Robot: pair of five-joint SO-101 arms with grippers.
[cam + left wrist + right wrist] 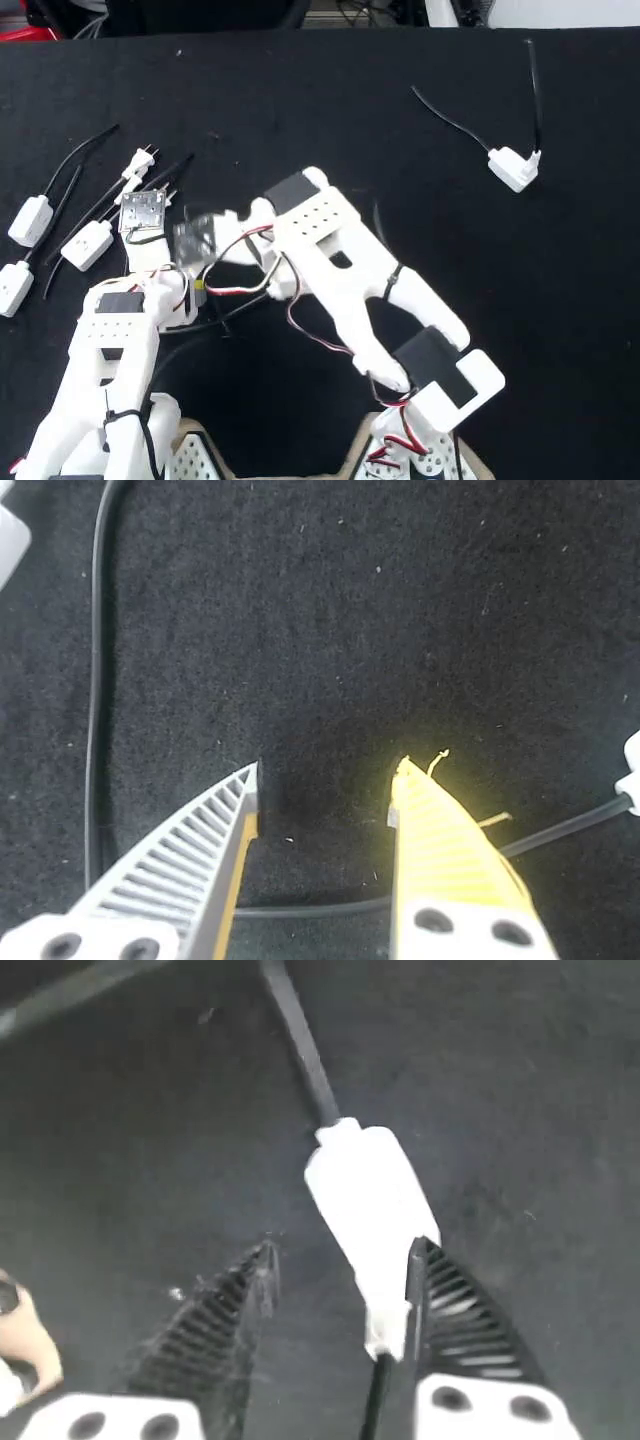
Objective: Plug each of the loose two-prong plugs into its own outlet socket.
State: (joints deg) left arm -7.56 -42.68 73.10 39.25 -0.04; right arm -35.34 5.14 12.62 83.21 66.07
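At least one pair joined already, far as I can tell. My right gripper (342, 1250) is spread open, a white plastic plug on a black cord (365, 1200) lying between its fingers, against one. My left gripper (328, 770) gapes over the black cloth table (300, 630). There's still more left to do.

High cam: fixed, off the arms, steep look-down on the table (560, 300) from medium range. Arm bases at 6 o'clock, far edge at 12.
Left wrist cam: sights along the left gripper (330, 770) onto the cloth, very close, black cable (95, 680) in frame.
Right wrist cam: same mount, sights along the right gripper (344, 1250), also close, white plug (365, 1200) in frame.
Overlap: both wrist patches fall around 9–10 o'clock of the high cam's table. Can't tell if the two wrist views overlap each other.
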